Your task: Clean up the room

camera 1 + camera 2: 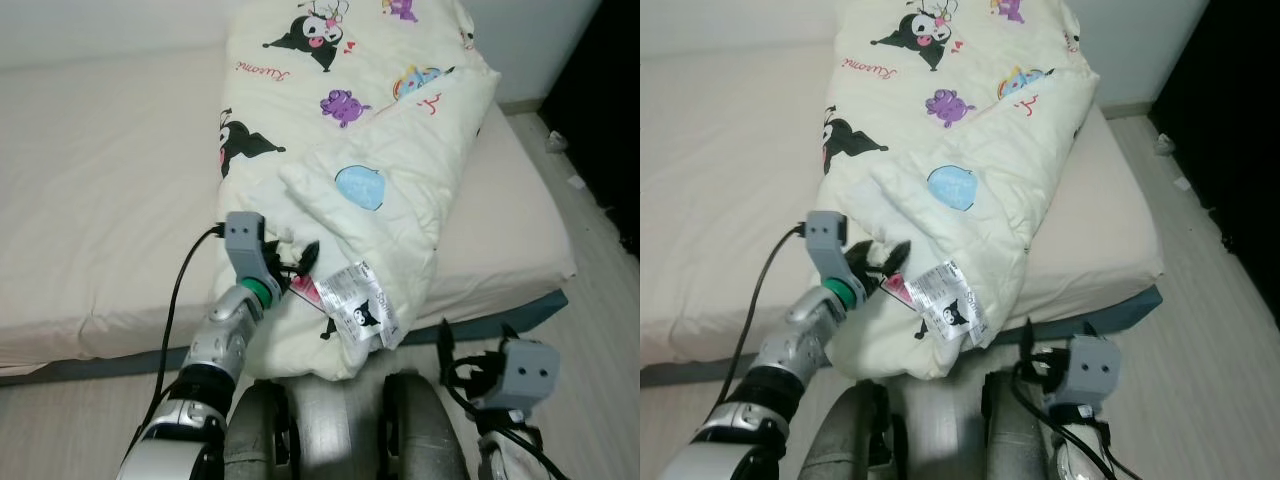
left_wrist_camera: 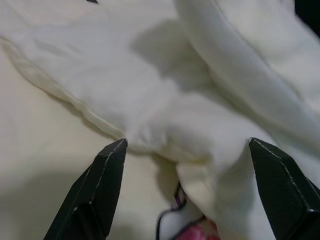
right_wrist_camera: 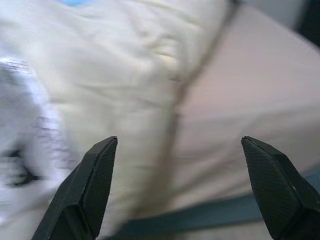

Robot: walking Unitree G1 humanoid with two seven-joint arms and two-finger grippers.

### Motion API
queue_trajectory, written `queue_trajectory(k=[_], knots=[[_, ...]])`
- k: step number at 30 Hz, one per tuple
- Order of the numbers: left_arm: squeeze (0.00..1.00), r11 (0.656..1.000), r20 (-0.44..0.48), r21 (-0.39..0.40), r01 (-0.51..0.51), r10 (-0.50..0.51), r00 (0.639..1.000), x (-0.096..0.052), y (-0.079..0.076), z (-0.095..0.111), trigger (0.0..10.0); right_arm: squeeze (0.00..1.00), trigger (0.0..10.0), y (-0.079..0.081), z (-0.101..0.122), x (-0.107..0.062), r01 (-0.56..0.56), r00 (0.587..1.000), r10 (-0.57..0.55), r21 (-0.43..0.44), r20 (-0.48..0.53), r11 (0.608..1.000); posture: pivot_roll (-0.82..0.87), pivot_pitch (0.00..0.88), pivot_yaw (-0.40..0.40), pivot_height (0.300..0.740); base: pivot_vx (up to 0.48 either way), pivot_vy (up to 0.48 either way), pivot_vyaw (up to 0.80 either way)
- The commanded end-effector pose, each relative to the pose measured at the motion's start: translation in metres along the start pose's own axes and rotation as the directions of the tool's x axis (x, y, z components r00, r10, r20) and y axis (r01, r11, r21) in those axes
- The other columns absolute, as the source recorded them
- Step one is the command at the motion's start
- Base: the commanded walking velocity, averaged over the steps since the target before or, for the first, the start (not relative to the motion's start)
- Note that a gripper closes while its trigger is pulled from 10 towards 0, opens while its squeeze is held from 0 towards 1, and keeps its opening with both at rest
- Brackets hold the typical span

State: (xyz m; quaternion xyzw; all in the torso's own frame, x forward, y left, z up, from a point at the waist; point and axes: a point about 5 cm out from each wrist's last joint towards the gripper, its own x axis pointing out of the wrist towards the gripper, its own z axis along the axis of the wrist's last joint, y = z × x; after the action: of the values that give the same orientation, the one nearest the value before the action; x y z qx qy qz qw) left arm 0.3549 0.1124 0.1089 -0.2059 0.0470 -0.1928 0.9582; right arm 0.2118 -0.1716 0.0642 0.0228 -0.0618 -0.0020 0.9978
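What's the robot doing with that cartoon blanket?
The robot stands at the side of the bed. Its left hand reaches onto the folded cartoon blanket near its front edge, fingers open, not gripping it yet. The right hand hangs low by the mattress edge, open too.

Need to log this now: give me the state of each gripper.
Left gripper: open, fingers spread at the folded edge of the blanket, holding nothing.
Right gripper: open, holding nothing, low beside the bed.
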Motion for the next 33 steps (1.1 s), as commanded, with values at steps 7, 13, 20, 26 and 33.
queue_trajectory(k=[7, 13, 20, 26, 33], knots=[[0.00, 0.955, -0.022, -0.280, 0.096, -0.107, 0.994, -0.008, 0.007, -0.005, 10.0, 0.00, 10.0, 0.020, -0.005, -0.006, -0.197, 0.978, 0.200, 0.052, -0.058, 0.979, -0.10, 0.236, 0.158, 0.635, 0.000, 0.000, 0.00], [0.00, 0.935, -0.105, -0.311, 0.170, -0.211, 0.972, 0.004, -0.020, -0.026, 10.0, 0.00, 10.0, 0.022, -0.002, 0.000, -0.289, 0.953, 0.291, 0.030, -0.089, 0.957, -0.11, 0.236, 0.149, 0.635, 0.000, 0.000, 0.00], [0.00, 0.955, -0.171, -0.245, 0.166, -0.210, 0.963, 0.014, -0.035, -0.035, 10.0, 0.00, 10.0, 0.020, -0.001, -0.001, -0.348, 0.931, 0.345, -0.001, -0.118, 0.938, -0.11, 0.235, 0.150, 0.635, 0.000, 0.000, 0.00], [0.00, 0.942, -0.164, -0.252, 0.220, -0.266, 0.950, 0.022, -0.053, -0.031, 10.0, 0.00, 10.0, 0.018, -0.002, -0.002, -0.374, 0.920, 0.369, -0.012, -0.135, 0.928, -0.10, 0.237, 0.148, 0.635, 0.000, 0.000, 0.00], [0.00, 0.819, -0.049, -0.300, 0.489, -0.526, 0.849, 0.032, -0.113, -0.012, 10.0, 0.00, 10.0, 0.021, -0.007, -0.004, -0.403, 0.904, 0.393, -0.032, -0.166, 0.914, -0.10, 0.237, 0.148, 0.635, 0.000, 0.000, 0.00]])
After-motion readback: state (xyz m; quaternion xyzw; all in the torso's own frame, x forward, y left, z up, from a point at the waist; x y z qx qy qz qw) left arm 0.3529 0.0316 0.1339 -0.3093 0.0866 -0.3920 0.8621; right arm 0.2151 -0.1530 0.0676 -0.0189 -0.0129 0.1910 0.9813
